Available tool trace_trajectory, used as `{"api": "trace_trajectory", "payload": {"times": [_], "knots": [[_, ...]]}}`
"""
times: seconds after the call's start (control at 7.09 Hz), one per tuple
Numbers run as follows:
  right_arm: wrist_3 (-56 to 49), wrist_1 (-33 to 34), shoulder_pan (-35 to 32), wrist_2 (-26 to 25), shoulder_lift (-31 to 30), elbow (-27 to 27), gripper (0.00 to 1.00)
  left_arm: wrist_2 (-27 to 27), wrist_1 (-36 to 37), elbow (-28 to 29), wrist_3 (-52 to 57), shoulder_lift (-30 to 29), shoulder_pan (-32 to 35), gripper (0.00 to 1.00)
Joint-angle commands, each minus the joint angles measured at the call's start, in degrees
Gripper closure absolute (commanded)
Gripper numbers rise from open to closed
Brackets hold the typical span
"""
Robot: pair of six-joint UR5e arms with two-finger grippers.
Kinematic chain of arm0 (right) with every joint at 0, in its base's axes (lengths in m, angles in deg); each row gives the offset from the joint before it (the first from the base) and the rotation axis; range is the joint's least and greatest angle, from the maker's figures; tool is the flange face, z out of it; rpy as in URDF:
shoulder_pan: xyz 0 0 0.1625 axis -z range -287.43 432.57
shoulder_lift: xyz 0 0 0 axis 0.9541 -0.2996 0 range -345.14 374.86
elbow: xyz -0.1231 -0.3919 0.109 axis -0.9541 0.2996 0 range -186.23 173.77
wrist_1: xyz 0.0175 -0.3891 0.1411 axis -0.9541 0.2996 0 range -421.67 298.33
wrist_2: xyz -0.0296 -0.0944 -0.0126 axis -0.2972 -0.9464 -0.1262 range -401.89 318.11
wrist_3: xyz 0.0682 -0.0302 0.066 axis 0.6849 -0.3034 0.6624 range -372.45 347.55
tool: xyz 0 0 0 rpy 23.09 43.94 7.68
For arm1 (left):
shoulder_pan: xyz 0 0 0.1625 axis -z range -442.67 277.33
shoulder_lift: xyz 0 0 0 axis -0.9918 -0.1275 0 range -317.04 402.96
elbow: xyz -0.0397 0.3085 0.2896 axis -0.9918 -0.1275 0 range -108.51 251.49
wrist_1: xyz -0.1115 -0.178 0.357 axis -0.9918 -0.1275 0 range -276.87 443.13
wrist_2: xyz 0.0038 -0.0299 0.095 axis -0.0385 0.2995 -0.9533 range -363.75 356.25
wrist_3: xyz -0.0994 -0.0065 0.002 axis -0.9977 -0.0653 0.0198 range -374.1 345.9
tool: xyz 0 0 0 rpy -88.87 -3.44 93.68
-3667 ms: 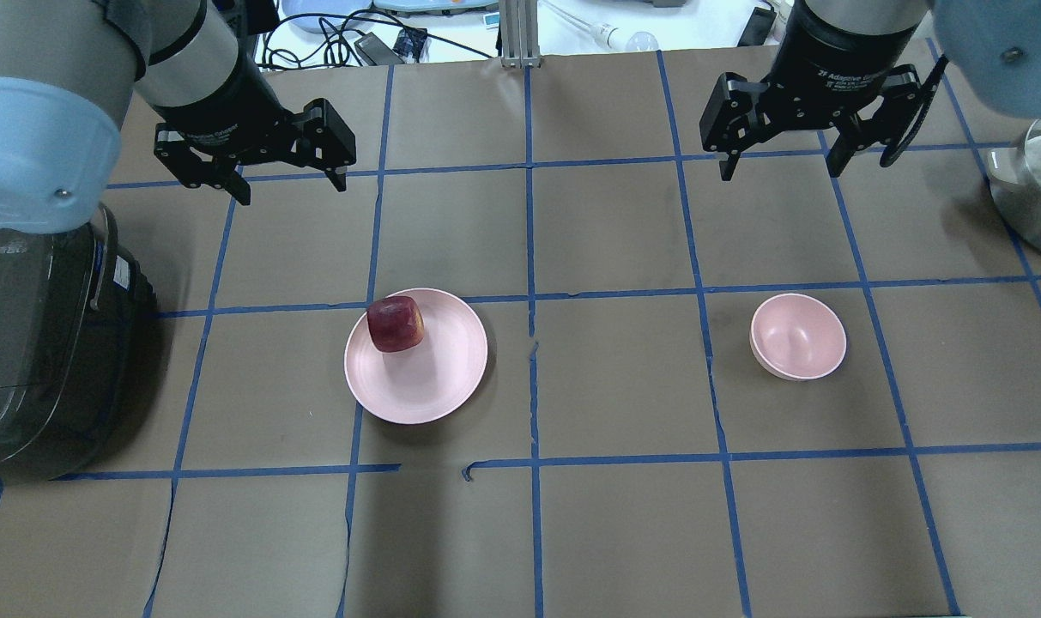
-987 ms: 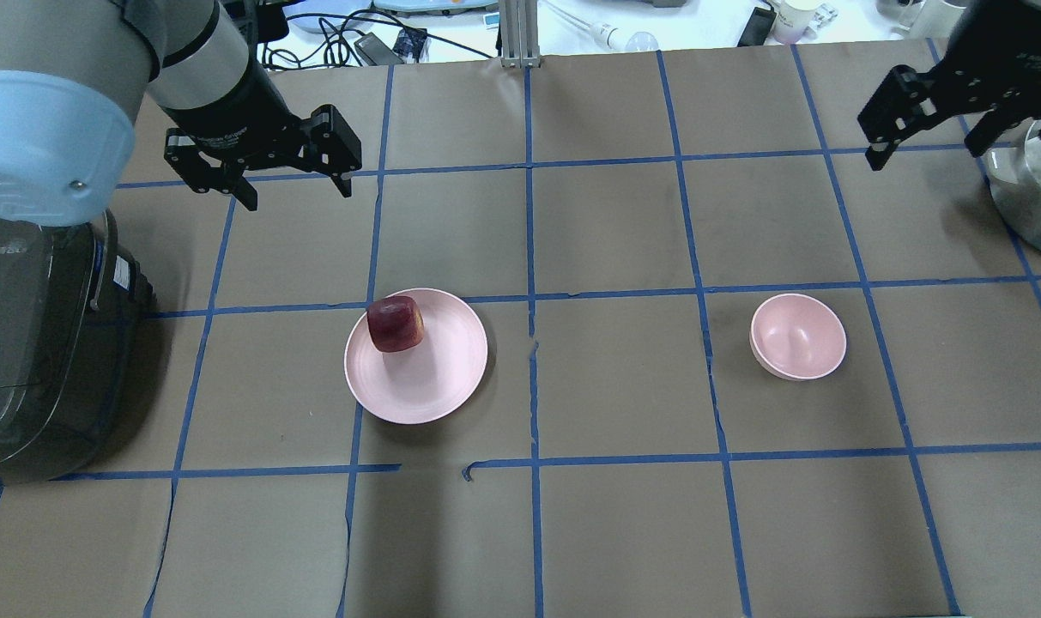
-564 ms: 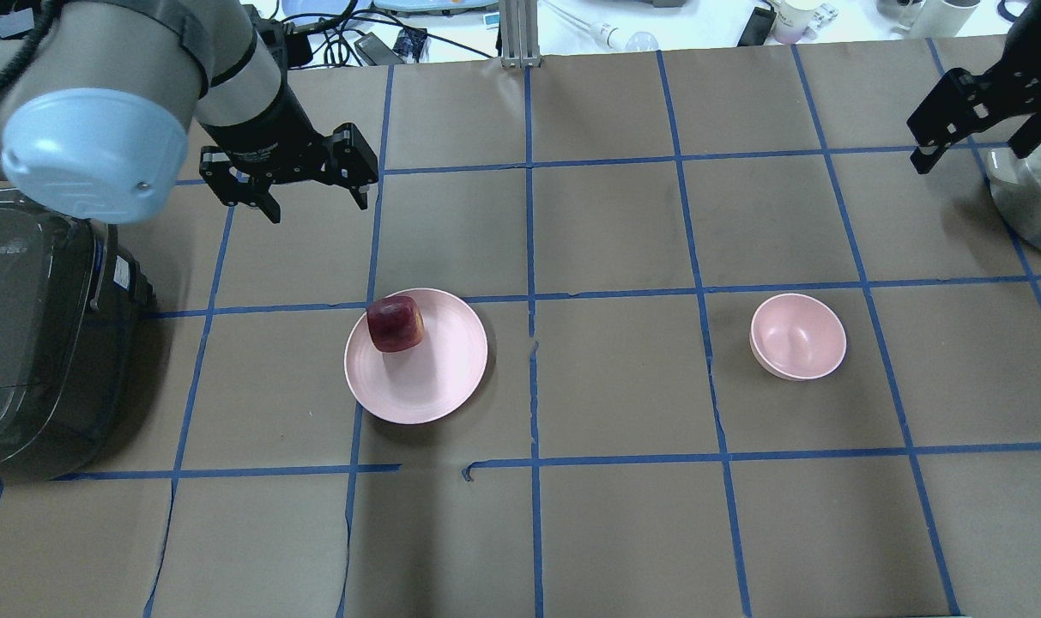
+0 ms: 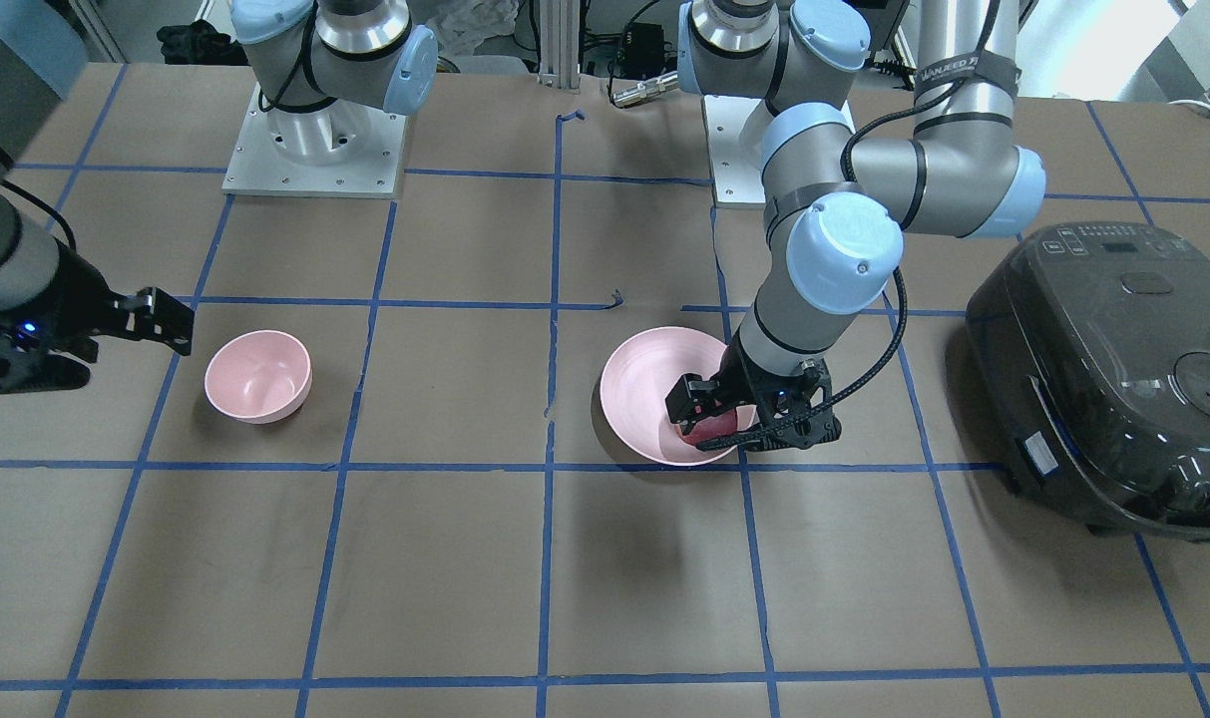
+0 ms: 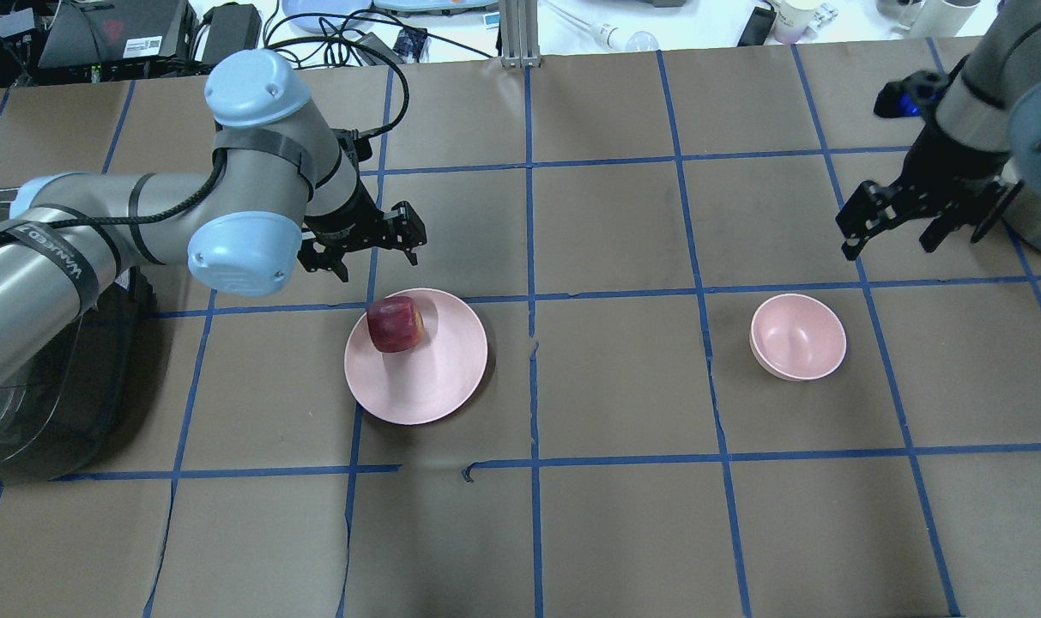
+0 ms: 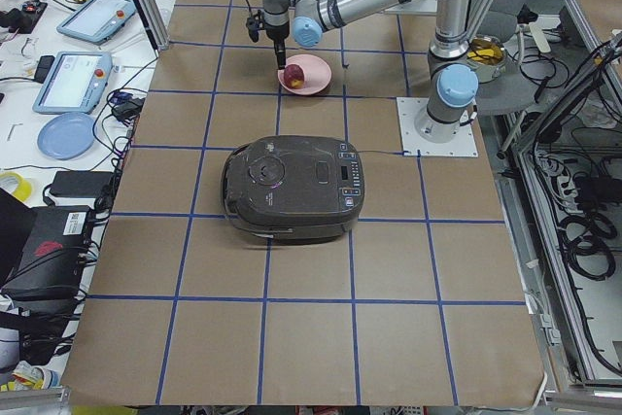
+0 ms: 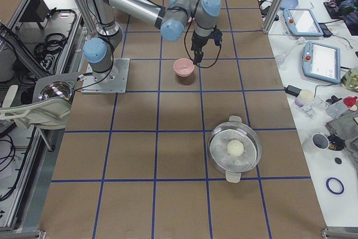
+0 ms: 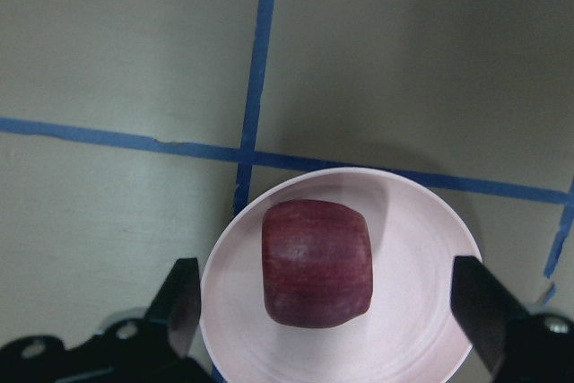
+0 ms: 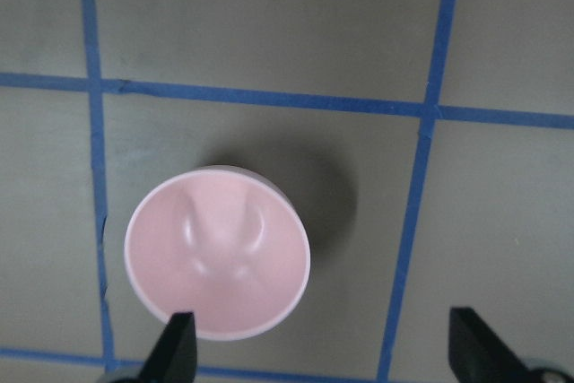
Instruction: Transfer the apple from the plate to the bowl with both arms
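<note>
Robotics lab. Table [image 5: 623, 532] under brown paper, gridded with blue tape [image 5: 529, 215]; arm bases [image 4: 315, 120] bolted to metal plates [image 4: 265, 179]; teach pendants [image 6: 73, 80] on side bench [image 6: 68, 41]; tangled cables [image 5: 331, 39] and aluminium frame post [image 5: 513, 34] at far edge; rice cooker [image 6: 292, 189] on table.

Dark red squat apple [image 5: 395, 324] sitting near the rim of the wide shallow pink plate [image 5: 434, 386], left tool [image 5: 376, 264] spread wide above it, small deep pink bowl [image 5: 798, 336] upright, well apart, right tool [image 5: 887, 249] spread wide, raised nearby
</note>
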Motion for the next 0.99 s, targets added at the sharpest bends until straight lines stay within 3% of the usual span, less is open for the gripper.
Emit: {"api": "trace_trajectory", "payload": {"times": [0.0,0.14,0.28,0.42,0.56,0.71,0.85], "knots": [[0.5,12.8,0.0,-0.3,5.2,-9.7,0.00,0.7,1.7,-3.0,-0.1,-2.2,0.0,0.00],[1.2,13.0,0.0,-0.3,5.4,-10.4,0.00,0.6,1.7,-2.8,1.1,-2.3,0.0,0.00],[1.3,13.4,0.0,-0.3,5.4,-10.3,0.30,0.6,1.7,-3.1,0.9,-2.6,0.0,0.00],[1.4,13.7,0.0,-0.5,5.4,-10.0,0.88,0.6,1.6,-3.7,0.4,-3.4,0.0,0.03],[1.4,13.8,0.0,-0.5,5.4,-10.0,1.00,0.6,1.6,-4.4,0.4,-4.0,0.0,0.14],[1.4,13.8,0.0,-0.9,5.3,-10.0,1.00,0.6,1.6,-4.3,1.1,-4.0,0.0,0.35],[1.4,13.8,0.0,-1.5,5.3,-10.0,1.00,0.6,1.7,-4.0,2.8,-3.9,0.0,0.75]]}}
